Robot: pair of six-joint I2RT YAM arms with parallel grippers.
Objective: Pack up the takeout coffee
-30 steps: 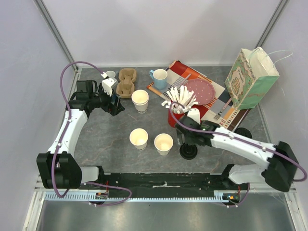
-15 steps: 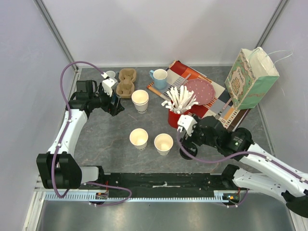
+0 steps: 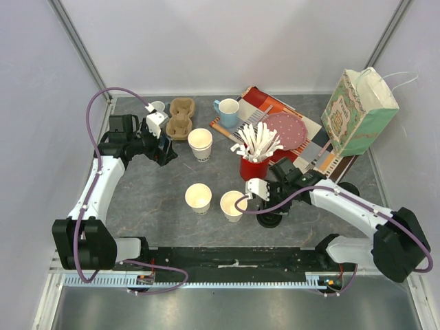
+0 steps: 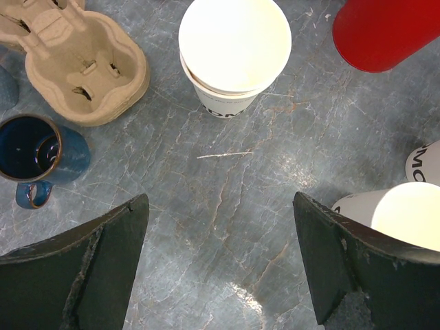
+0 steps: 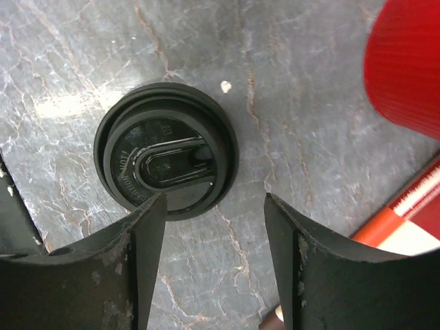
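The step in hand is judged to be the fetching of a lid, because none of the cups is covered yet. The right gripper (image 5: 214, 204) is held low over a black lid (image 5: 165, 150), which lies near the near edge of the tabletop (image 3: 137, 185), right of the middle. Its jaws are spread and nothing is pinched. One jaw tip overlaps the rim of the lid, and most of the lid lies ahead of the jaws. For the next move, the jaws should probably be centred on the lid before being pressed onto its rim. The lid seems to top a stack, so care is called for that only one is lifted.

The left gripper (image 4: 220, 206) is held toward the far left corner, its jaws spread wide and empty.

Four paper cups are counted: two (image 3: 198, 197) (image 3: 233, 205) by the near edge and two nested nearer the far edge. One cardboard carrier (image 3: 180, 117) and one paper bag (image 3: 357, 113) are seen. The lids cannot be counted.
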